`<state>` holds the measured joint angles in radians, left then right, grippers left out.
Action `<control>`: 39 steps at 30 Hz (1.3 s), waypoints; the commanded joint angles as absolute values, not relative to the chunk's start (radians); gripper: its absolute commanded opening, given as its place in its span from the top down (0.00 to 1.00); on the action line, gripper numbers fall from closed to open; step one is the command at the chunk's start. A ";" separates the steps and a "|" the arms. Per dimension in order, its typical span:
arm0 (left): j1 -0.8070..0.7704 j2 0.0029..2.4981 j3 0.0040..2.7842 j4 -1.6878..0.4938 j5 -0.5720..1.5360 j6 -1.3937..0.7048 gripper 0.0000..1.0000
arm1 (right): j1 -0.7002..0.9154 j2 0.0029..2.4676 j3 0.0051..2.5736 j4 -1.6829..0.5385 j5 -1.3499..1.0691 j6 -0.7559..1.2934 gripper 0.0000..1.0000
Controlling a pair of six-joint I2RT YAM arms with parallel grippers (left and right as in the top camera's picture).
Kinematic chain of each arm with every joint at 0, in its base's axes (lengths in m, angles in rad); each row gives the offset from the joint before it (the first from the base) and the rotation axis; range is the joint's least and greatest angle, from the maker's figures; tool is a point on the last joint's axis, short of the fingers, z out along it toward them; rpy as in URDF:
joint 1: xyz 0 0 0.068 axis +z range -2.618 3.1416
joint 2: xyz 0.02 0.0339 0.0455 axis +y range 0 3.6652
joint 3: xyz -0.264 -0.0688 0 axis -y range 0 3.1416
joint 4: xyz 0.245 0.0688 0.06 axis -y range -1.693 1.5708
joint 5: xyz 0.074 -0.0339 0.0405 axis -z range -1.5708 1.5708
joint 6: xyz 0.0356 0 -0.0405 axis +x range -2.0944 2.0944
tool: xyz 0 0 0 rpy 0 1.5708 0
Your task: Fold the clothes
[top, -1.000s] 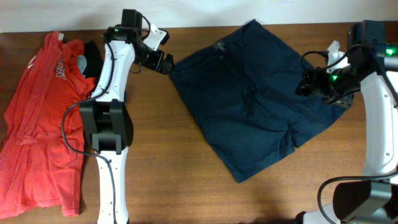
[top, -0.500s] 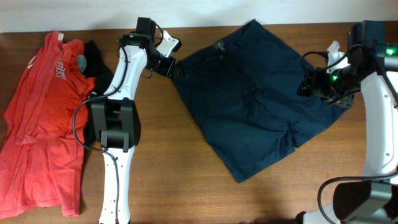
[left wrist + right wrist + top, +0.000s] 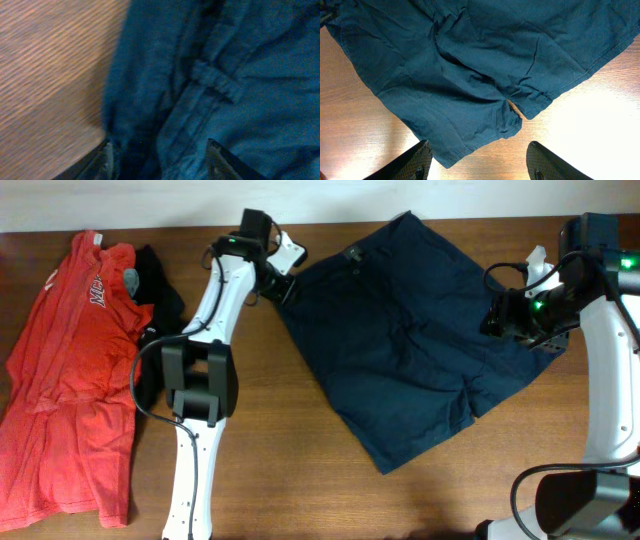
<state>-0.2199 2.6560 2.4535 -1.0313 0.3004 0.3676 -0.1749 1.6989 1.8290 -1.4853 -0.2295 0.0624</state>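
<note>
Dark blue shorts [image 3: 400,340] lie spread flat on the wooden table, waistband at the upper left. My left gripper [image 3: 285,288] is open right over the waistband's left corner, close above the cloth; its wrist view shows the shorts' belt loop [image 3: 215,85] and waistband edge [image 3: 125,100] between the open fingers. My right gripper [image 3: 497,313] is open and empty, held above the shorts' right leg; its wrist view shows the shorts [image 3: 470,65] with their leg hems below the open fingers [image 3: 480,165].
A red T-shirt [image 3: 65,370] lies spread at the table's left side, with a dark garment [image 3: 155,280] beside its top. Bare wood runs along the front of the table [image 3: 300,480].
My left gripper has moved right from the table's bare wood onto the waistband corner of the shorts. The right arm has stayed in place.
</note>
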 commanded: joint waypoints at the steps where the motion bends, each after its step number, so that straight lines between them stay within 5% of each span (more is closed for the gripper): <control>1: -0.236 2.672 2.467 -1.032 0.230 0.375 0.45 | -0.170 1.695 1.839 -1.489 -0.236 0.056 0.35; 9: -0.226 2.672 2.454 -1.035 0.041 0.296 0.46 | -0.170 1.695 1.839 -1.504 -0.235 0.056 0.35; 16: -0.222 2.672 2.454 -1.046 0.003 0.274 0.99 | -0.170 1.695 1.839 -1.504 -0.236 0.056 0.35; 23: -0.211 2.672 2.454 -1.150 -0.001 0.197 0.99 | -0.170 1.695 1.839 -1.507 -0.236 0.056 0.35; 31: -0.083 2.672 2.454 -1.427 0.049 -0.220 0.99 | -0.170 1.695 1.838 -1.491 -0.258 0.056 0.35; 39: -0.004 2.672 2.454 -1.608 0.323 -0.163 0.99 | -0.156 1.712 1.832 -1.465 -0.262 0.060 0.35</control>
<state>0.0036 2.6575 2.4638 -1.5810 0.2020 -0.1650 -0.1741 1.6993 1.8286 -1.4670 -0.2523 0.0593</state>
